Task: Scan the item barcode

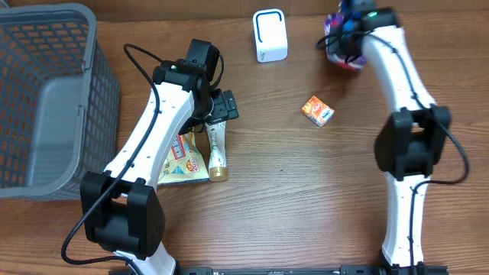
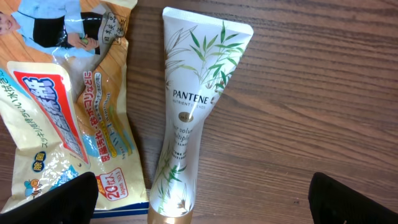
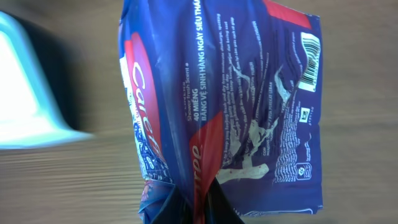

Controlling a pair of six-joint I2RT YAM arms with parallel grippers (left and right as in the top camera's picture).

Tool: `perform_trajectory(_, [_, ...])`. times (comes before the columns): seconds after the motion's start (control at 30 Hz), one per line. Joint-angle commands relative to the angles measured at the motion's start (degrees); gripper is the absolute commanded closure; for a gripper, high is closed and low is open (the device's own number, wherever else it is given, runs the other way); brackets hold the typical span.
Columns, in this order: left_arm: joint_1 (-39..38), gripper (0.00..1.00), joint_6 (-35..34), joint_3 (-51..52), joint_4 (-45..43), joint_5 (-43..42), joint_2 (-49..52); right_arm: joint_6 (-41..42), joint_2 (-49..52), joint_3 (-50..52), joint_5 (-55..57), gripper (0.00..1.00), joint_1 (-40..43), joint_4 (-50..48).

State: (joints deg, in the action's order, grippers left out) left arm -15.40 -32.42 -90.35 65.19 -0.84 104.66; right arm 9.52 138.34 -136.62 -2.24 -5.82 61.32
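Right gripper [image 1: 345, 32]: clamped on the blue packet [image 1: 340, 57], at about 1 o'clock on the table [image 1: 290, 198] in the overhead view. In the right wrist view the dark fingers [image 3: 214, 202] pinch the packet [image 3: 230, 106] at its 6 o'clock edge.

Packet: glossy dark-blue plastic, creased, with red curved panels, a white splash graphic and dense white small print. Large white lettering along the 9 o'clock side, only partly readable. Barcode [image 3: 310, 59]: white patch with black bars, at the packet's 2 o'clock corner, facing the wrist camera.

Scanner [image 1: 270, 35]: white with a blue outline, at 12 o'clock on the table. The packet sits at its 3 o'clock, apart from it. Blurred white body at 9 o'clock in the right wrist view.

Left gripper [image 1: 221, 107]: fingers spread wide, holding nothing, above a white Pantene tube [image 2: 193, 118] with a green leaf print. Printed pouch [image 2: 62, 112] just at the tube's 9 o'clock.

Small orange box [image 1: 317, 111]: lies alone, between the arms.

Grey basket [image 1: 46, 99]: at 9 to 10 o'clock.
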Motion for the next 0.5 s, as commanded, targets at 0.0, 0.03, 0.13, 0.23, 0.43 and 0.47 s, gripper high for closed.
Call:
perform_trajectory(0.0, [-0.28,0.0,1.14,0.31,0.09,-0.07,0.07,4.57,-5.97,-5.6,-29.46,0.96,4.26,-1.14])
perform_trajectory(0.03, [-0.28,0.0,1.14,0.31,0.09,-0.07,0.07,6.08,-5.97,-5.6,-34.16,0.96,5.18,-2.1])
perform_trajectory(0.13, [-0.28,0.0,1.14,0.31,0.09,-0.07,0.07,9.53,-5.79,-4.9,-44.68,0.96,6.71,-5.07])
perform_trajectory(0.23, [-0.39,0.0,1.16,0.31,0.09,-0.09,0.07,11.98,-5.73,-4.39,-45.72,0.96,6.99,-4.81])
perform_trajectory(0.43, [-0.37,0.0,1.14,0.31,0.09,-0.07,0.07,18.01,-5.75,-4.39,-34.07,0.96,12.98,0.15])
perform_trajectory(0.47, [-0.37,0.0,1.14,0.31,0.09,-0.07,0.07,17.97,-5.75,-4.39,-29.79,0.96,14.84,1.95])
